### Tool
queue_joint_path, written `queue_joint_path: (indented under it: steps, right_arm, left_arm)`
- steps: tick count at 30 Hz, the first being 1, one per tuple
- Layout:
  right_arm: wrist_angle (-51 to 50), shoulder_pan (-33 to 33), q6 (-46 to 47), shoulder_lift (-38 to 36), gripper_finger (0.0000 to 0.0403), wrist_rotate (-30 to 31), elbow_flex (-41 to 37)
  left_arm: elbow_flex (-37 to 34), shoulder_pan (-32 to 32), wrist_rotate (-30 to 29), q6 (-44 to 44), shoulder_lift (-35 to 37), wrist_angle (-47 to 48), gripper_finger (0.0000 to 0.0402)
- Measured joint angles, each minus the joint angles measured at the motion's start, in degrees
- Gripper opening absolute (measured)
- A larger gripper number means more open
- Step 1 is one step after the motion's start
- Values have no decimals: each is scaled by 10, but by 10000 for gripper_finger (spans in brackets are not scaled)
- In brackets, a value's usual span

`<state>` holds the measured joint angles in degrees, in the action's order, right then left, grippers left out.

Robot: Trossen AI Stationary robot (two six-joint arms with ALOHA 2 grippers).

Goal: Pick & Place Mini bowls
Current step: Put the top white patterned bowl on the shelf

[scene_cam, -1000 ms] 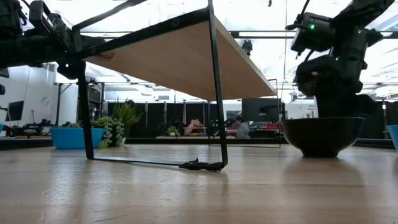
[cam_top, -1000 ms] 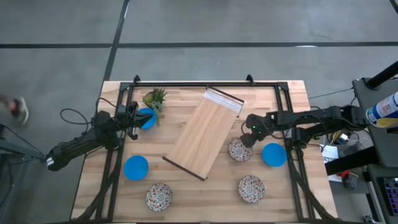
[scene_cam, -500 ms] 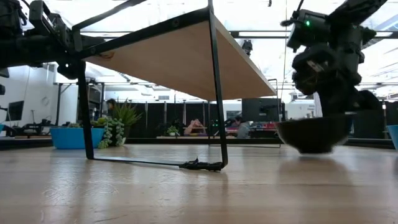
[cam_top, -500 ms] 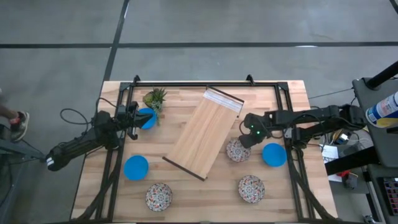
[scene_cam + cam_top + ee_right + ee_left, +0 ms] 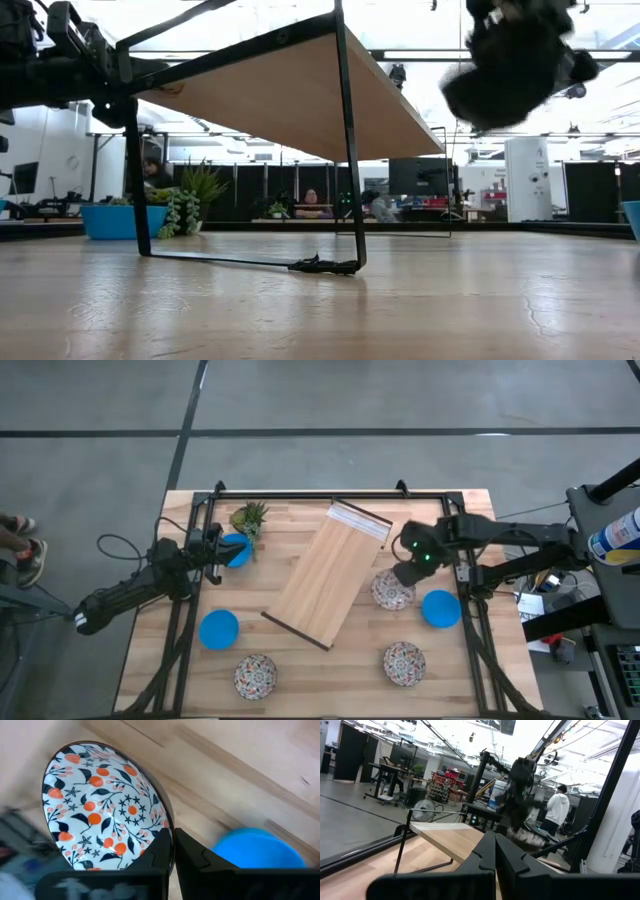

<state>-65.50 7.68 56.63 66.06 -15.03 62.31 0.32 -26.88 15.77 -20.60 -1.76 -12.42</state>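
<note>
A pale wooden table (image 5: 150, 650) stands on a grey concrete floor, with an open workshop behind it where a few people sit or stand among desks and racks.

The biggest thing on the table is the long light wooden board (image 5: 330, 573), propped on a thin black wire stand (image 5: 340, 150) so that it stands level, at an angle across the middle. Both dark arms reach in from the sides. The left arm is held up at the far left, its left gripper (image 5: 214, 550) just beside a blue bowl (image 5: 236, 550); its fingers (image 5: 492, 857) are pressed together on nothing. A small green plant (image 5: 250, 517) stands just beyond that bowl.

The right gripper (image 5: 404, 572) is up in the air right of the board, and its fingers (image 5: 172, 852) are clamped on the rim of a patterned bowl (image 5: 102, 805), white inside with orange and dark flowers. From above, that bowl (image 5: 392, 591) shows just off the board's right edge; in the level view it appears as a dark blurred shape well clear of the tabletop, tilted, as far as I can make out.

The other bowls rest on the table: a blue one (image 5: 441, 609) at the right near the carried bowl, a patterned one (image 5: 404, 662) at the near right, another patterned one (image 5: 255, 676) at the near left, and a blue one (image 5: 219, 629) just beyond it.
</note>
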Motion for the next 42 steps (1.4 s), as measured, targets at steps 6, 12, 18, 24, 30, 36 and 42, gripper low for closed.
queue_joint_path:
  steps: [6, 12, 18, 24, 30, 36, 42]
  right_arm:
    - [2, 26, 49, 20, 9, 91, 90]
    - [3, 74, 25, 83, 9, 120, 158]
    - [13, 131, -61, 169, 9, 92, 201]
    - [32, 166, -132, 243, 9, 33, 241]
    - [35, 179, -162, 284, 9, 2, 268]
    - [32, 183, -168, 296, 9, -7, 281]
    - [27, 189, -163, 296, 10, -21, 280]
  left_arm:
    - [0, 0, 0, 0, 0, 0, 0]
    - [0, 0, 0, 0, 0, 1, 0]
    - [0, 0, 0, 0, 0, 1, 0]
    - [0, 0, 0, 0, 0, 1, 0]
    - [0, 0, 0, 0, 0, 1, 0]
    - [0, 0, 0, 0, 0, 1, 0]
    - [0, 0, 0, 0, 0, 1, 0]
